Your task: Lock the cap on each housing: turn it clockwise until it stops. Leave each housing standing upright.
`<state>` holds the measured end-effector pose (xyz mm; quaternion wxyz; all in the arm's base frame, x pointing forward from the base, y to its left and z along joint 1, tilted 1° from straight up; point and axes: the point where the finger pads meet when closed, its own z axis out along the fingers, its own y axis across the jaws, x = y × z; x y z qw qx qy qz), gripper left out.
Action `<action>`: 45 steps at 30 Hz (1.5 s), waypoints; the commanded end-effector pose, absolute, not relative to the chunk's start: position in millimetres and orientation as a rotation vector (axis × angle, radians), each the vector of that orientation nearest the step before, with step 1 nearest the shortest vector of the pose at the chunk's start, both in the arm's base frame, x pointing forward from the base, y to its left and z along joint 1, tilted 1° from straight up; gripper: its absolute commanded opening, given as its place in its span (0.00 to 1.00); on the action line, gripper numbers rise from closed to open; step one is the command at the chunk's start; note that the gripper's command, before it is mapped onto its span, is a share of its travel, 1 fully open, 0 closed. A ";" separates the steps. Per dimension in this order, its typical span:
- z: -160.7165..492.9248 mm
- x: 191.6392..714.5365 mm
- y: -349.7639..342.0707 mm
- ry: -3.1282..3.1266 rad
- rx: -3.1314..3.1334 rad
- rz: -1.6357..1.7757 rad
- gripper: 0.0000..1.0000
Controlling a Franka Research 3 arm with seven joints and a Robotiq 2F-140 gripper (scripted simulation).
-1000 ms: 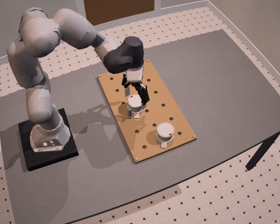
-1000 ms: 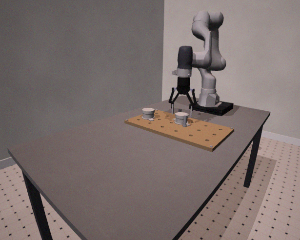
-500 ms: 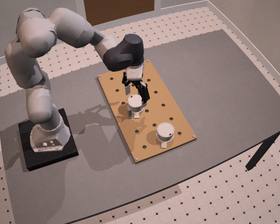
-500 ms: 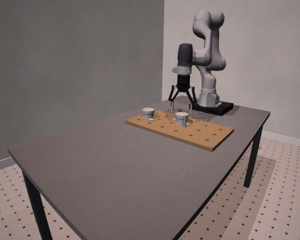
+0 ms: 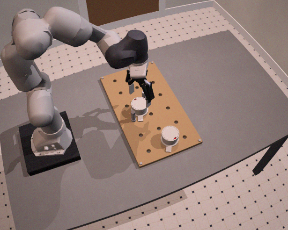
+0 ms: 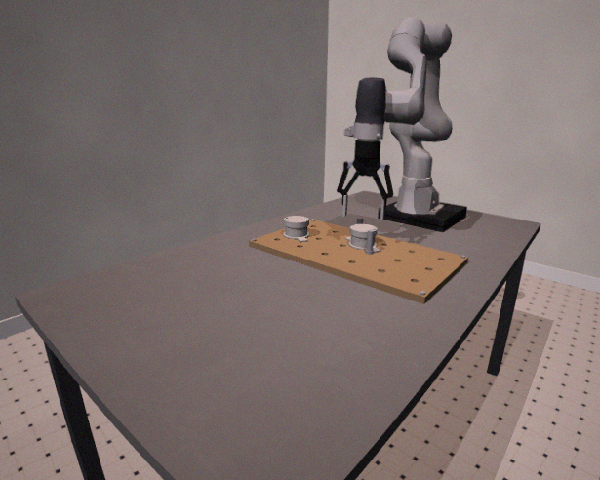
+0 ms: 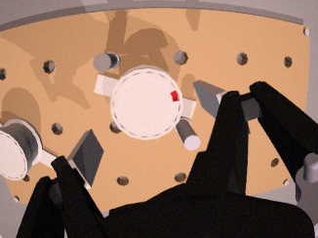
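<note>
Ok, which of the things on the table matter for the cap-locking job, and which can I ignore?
Job:
- near housing and cap, under the open gripper
- far housing and cap, upright, red mark on top
- gripper fingers, apart, holding nothing

Ignore:
- wooden pegboard under both housings
- grey pegs beside the near housing
- black base plate
- table

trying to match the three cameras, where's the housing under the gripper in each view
Top: the housing stands mid-board, just below the open gripper.
Exterior: it is the right-hand one of the two, nearer the arm's base.
Wrist: it sits centre frame, seen from above, jaws spread on either side and clear of it.
Shared landmark: the tan pegboard, with the second housing on it.
</note>
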<state>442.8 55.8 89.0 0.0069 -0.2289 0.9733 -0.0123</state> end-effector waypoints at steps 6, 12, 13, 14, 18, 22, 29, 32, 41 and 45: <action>104.8 438.6 57.5 3.053 -0.737 -0.033 0.78; 110.4 438.6 57.6 3.053 -0.737 -0.033 0.78; 111.5 438.6 57.7 3.053 -0.737 -0.033 0.78; 112.5 438.6 57.7 3.053 -0.737 -0.033 0.78; 115.2 438.6 57.7 3.053 -0.737 -0.033 0.78; 116.2 438.5 57.7 3.053 -0.737 -0.033 0.78; 116.3 438.6 57.8 3.045 -0.767 -0.033 0.78; 116.4 438.9 58.0 2.955 -1.069 -0.033 0.78; 115.9 439.9 58.6 2.767 -1.501 -0.073 0.78; 115.8 440.0 58.6 2.664 -1.685 -0.088 0.78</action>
